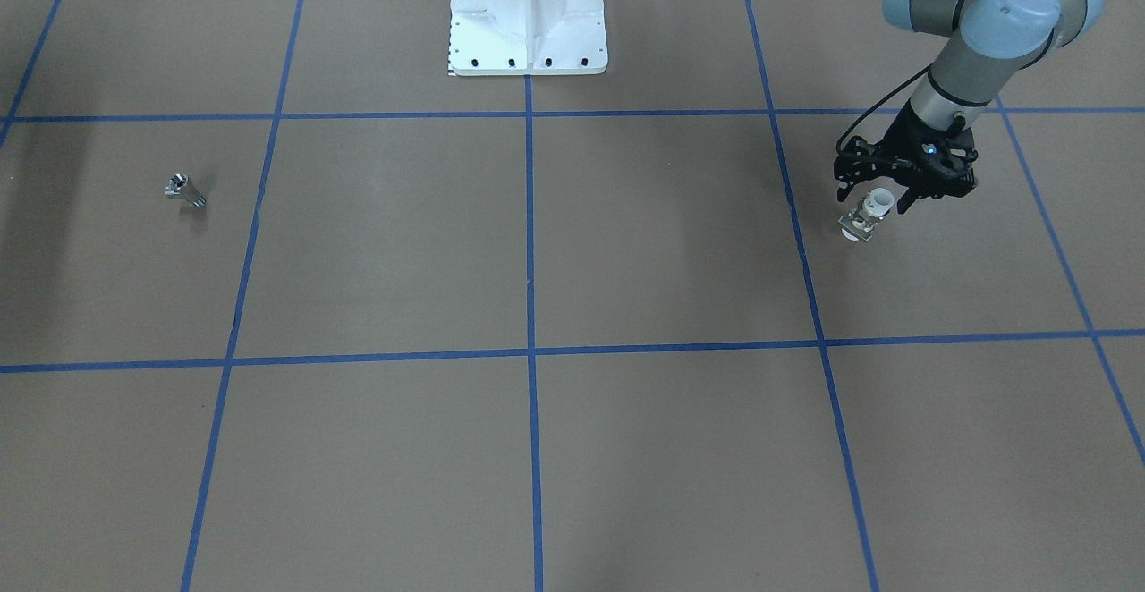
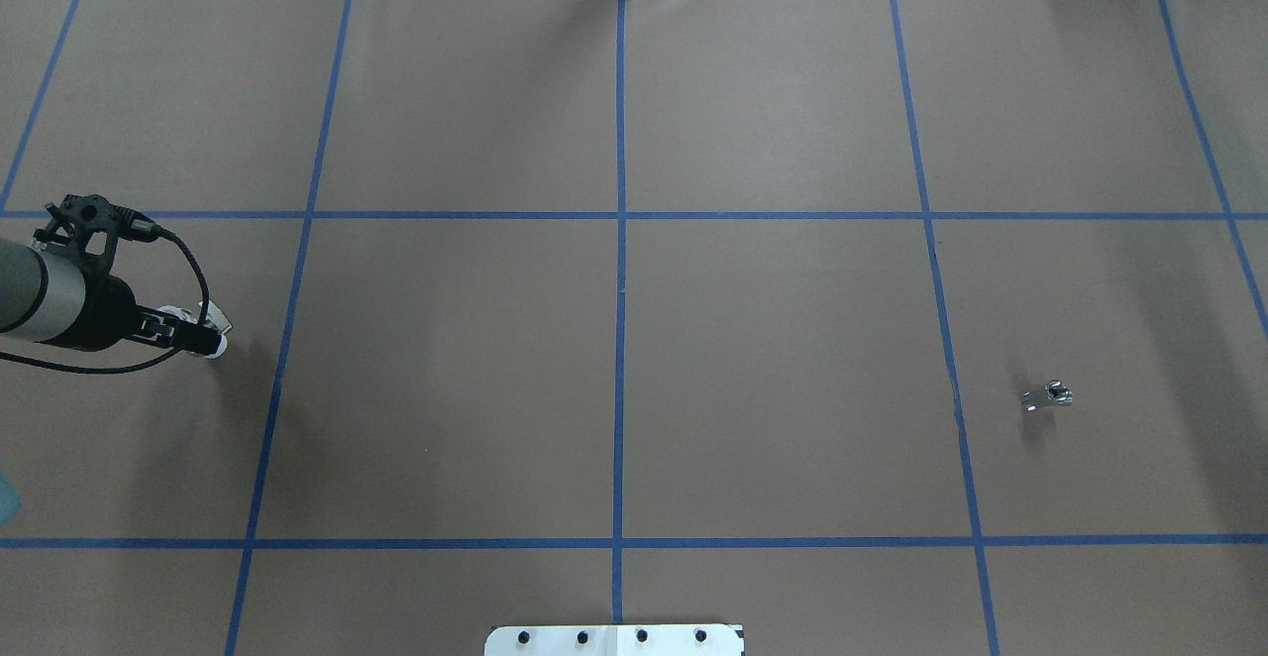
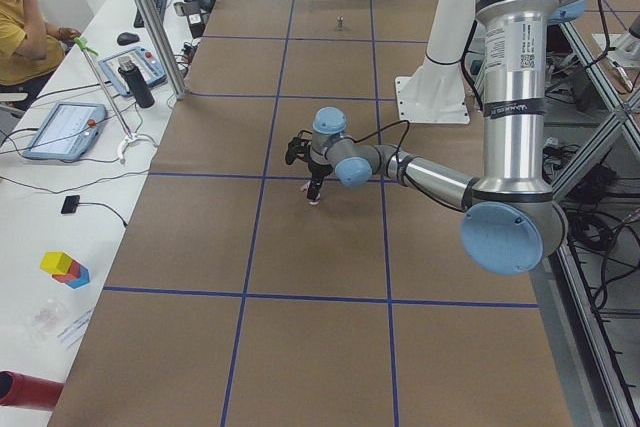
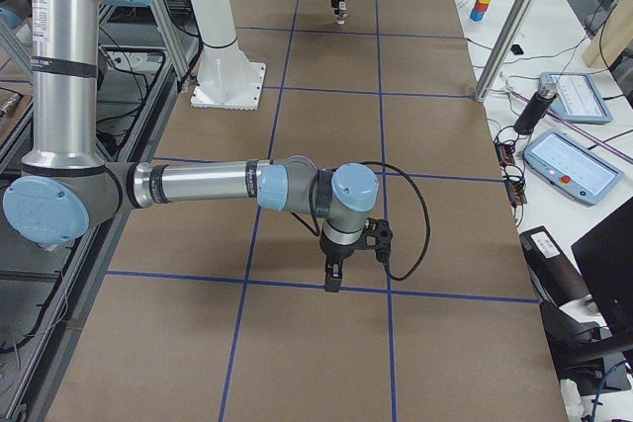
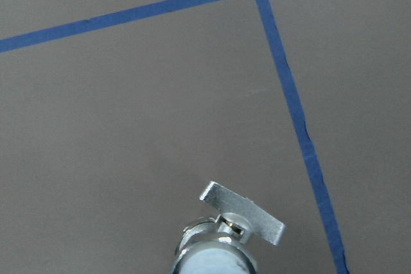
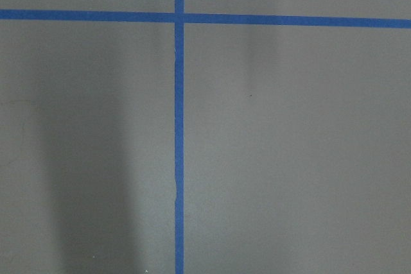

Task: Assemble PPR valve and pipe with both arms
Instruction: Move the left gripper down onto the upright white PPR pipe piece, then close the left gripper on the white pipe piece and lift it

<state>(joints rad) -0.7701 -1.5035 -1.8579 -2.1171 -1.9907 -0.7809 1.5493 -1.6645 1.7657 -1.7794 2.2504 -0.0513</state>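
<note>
The PPR valve (image 1: 860,221), with white socket ends, a metal middle and a flat lever, is at the table's left side. My left gripper (image 1: 894,194) points down and is still open at its upper white end, the lower end at or just above the paper. The overhead view shows the same gripper (image 2: 193,336) and valve (image 2: 214,327). The left wrist view shows the valve (image 5: 225,239) close up, lever forward. The pipe (image 1: 185,190) lies alone on the right side, also in the overhead view (image 2: 1048,396). My right gripper (image 4: 334,279) hangs above the table; I cannot tell whether it is open or shut.
The white bolted pedestal (image 1: 528,11) stands at the robot's edge, mid-table. Blue tape lines (image 2: 620,339) divide the brown paper into squares. An operators' bench with tablets (image 3: 65,127) and a seated person runs along the far side.
</note>
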